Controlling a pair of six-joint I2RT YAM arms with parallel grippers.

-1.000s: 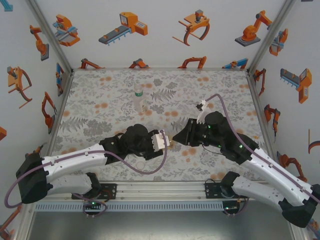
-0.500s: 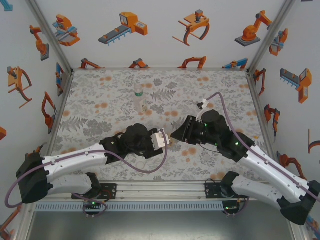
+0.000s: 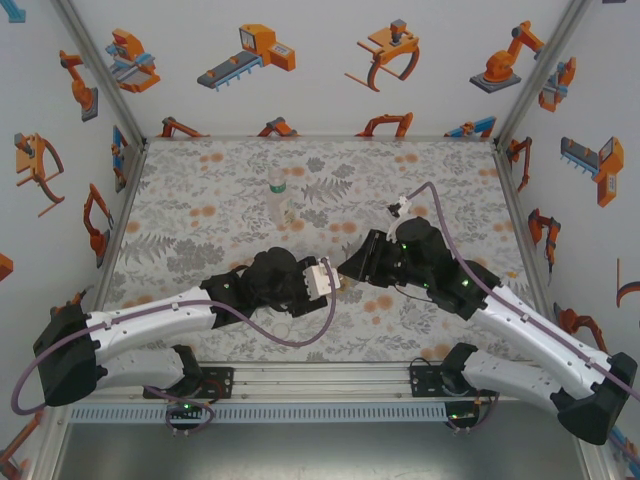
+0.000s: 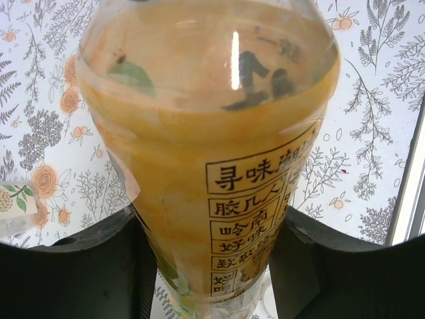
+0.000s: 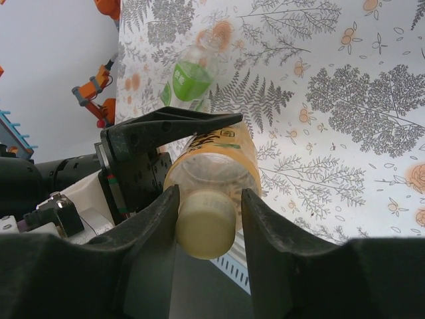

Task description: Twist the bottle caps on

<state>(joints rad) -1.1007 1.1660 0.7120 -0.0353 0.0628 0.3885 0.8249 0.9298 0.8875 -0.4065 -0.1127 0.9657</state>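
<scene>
The pale cap [image 5: 206, 229] sits on the neck of the amber bottle [image 4: 212, 146], pinched between my right fingers [image 5: 149, 246]. My left fingers [image 4: 80, 272] clench the bottle's body, over the middle of the patterned worktop [image 3: 200, 200].

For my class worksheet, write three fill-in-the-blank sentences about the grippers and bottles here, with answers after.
1. The left gripper has its jaws ____, not open, on the tall amber-yellow plastic bottle.
2. The right gripper has one jaw each side of the small round pale plastic cap on that bottle's ____.
3. Farther back on the floral patterned mat, the clear plastic bottle carries a ____ label.
Missing words: shut; neck; green.
</scene>
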